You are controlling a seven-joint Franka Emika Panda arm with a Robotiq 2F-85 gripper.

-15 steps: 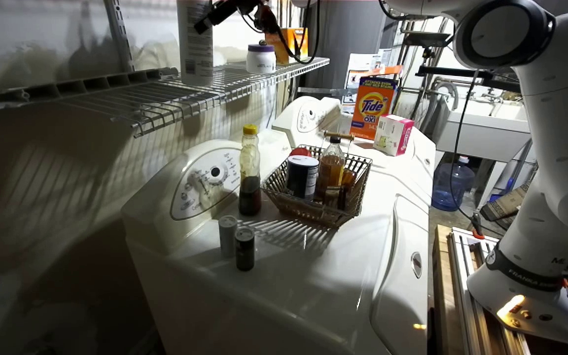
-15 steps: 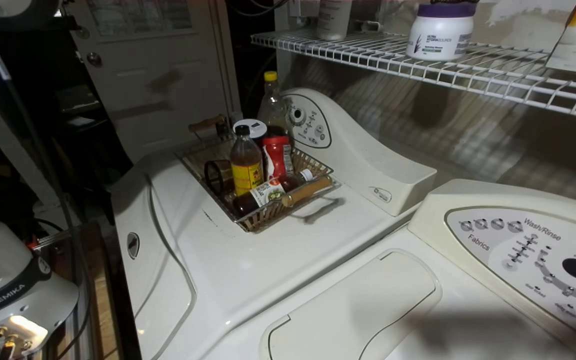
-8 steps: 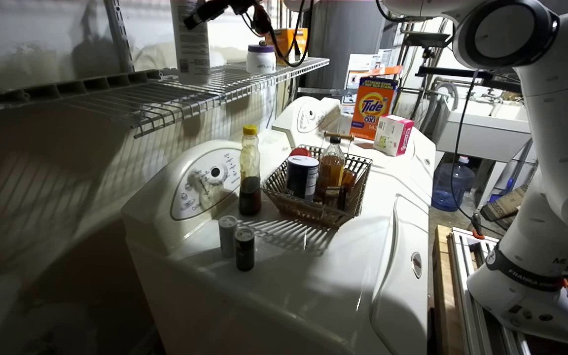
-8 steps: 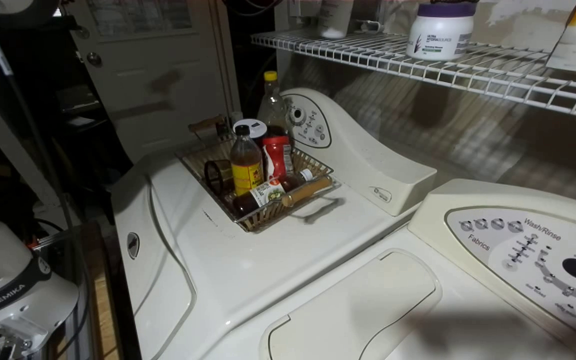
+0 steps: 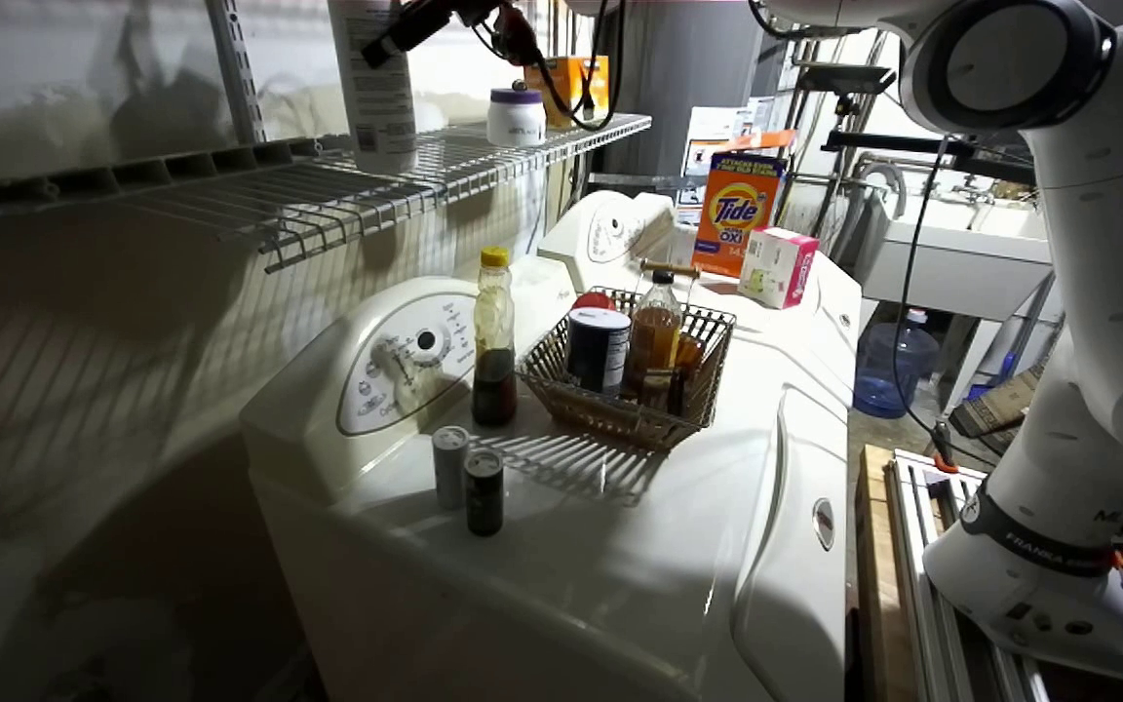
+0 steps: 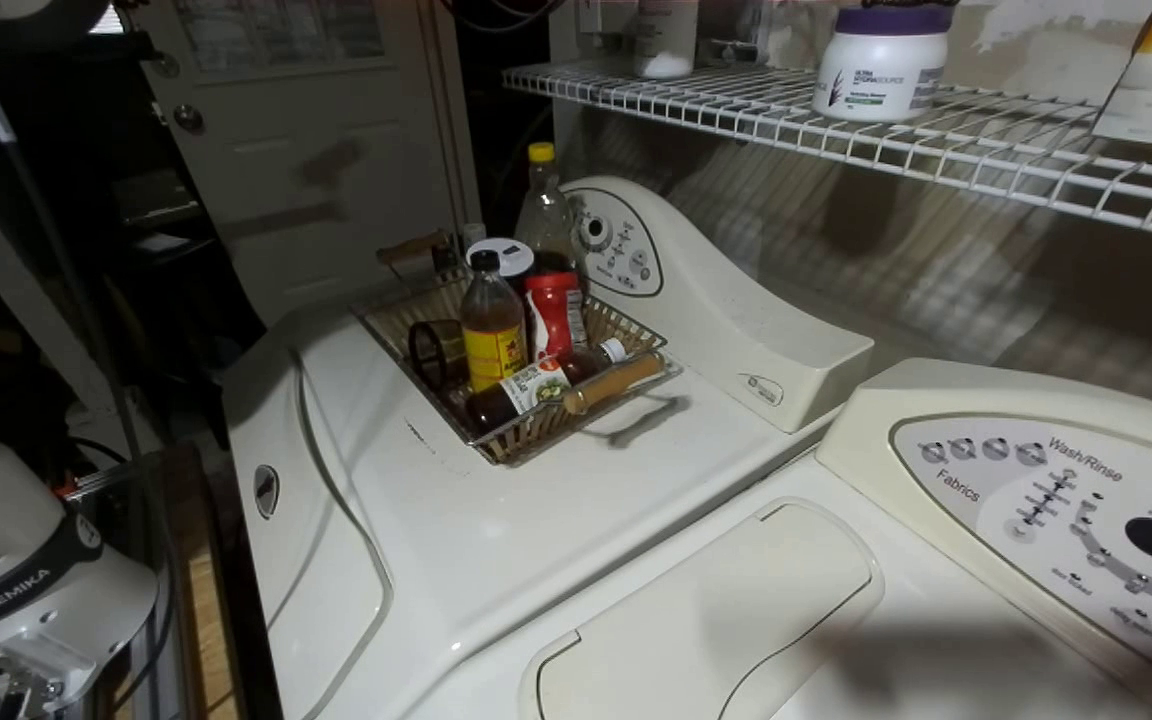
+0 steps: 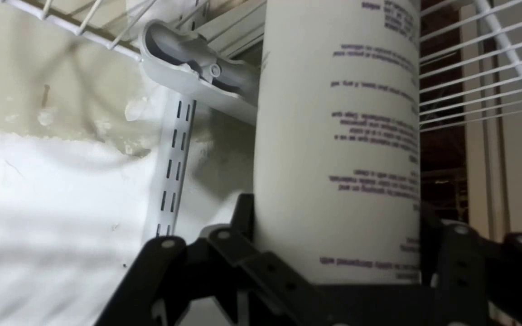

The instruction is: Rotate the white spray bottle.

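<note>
Below gripper [image 7: 337, 217]: wire shelf [image 5: 445, 187] bearing purple-lidded white jar [image 6: 881, 70], orange box [image 5: 569, 76]. Farther below gripper: white appliance [image 5: 600, 556]; on it, basket [image 5: 610, 421] holding bottles [image 6: 493, 345], yellow-capped bottle [image 5: 494, 341] beside basket, two small canisters [image 5: 484, 495]. Well apart from gripper: Tide box [image 5: 737, 210], pink-and-white box [image 5: 774, 271].

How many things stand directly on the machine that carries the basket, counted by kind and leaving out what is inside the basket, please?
Yellow-capped bottle: 1
Small canisters: 2
Basket: 1
Total: 4

A wire shelf [image 5: 464, 161] runs along the shadow-striped wall [image 5: 152, 322], above and behind white laundry machines [image 5: 600, 565].
</note>
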